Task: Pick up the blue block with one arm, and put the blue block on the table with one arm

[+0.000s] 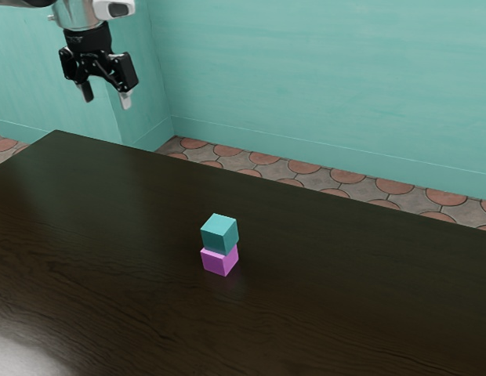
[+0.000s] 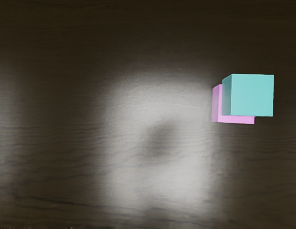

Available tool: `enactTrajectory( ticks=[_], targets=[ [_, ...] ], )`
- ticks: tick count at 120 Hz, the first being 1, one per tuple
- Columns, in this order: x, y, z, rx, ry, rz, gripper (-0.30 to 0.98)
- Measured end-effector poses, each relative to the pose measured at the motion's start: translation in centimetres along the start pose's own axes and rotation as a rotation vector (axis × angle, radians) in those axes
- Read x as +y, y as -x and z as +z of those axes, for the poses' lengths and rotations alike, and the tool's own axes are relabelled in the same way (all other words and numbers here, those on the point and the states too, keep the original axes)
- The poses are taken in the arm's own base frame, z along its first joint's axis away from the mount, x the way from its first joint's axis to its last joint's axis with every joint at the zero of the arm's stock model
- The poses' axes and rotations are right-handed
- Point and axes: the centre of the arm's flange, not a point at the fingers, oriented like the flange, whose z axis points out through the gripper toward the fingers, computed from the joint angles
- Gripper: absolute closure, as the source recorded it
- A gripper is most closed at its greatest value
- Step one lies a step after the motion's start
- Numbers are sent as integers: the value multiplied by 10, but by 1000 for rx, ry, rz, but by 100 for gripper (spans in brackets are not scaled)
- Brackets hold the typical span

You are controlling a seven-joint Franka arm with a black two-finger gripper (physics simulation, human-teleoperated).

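Exterior view's far left: black two-finger jaws [image 1: 106, 99], raised, spread, empty. Blue-green cube block [image 1: 219, 233]: stacked on pink-purple cube block [image 1: 219, 262], which separates it from dark wooden bench [image 1: 345, 298]. Wrist view: pink-purple edges along two sides of upper block. Beyond bench: teal wall [image 1: 306, 78], terracotta-and-grey tiled floor [image 1: 306, 167].

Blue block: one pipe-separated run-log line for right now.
blue block: stacked on pink block | pink block: on table | end effector: open, empty, raised away from blocks | blue block pick: not yet made
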Motion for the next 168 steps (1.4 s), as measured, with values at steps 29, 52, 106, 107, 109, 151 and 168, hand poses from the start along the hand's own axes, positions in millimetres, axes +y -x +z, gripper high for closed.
enactTrajectory(
  ticks=[29, 52, 106, 107, 109, 151, 168],
  targets=[
    [-5, 10, -72, 129, -2, -6, 0],
    [44, -19, -60, 101, 8, 87, 0],
    [81, -80, 104, -55, 40, 140, 0],
    [83, -80, 110, -59, 40, 144, 0],
    [87, -81, 123, -66, 41, 149, 0],
    [138, -85, 248, -61, 53, 218, 0],
    [146, -84, 281, -75, 56, 227, 0]
  ],
)
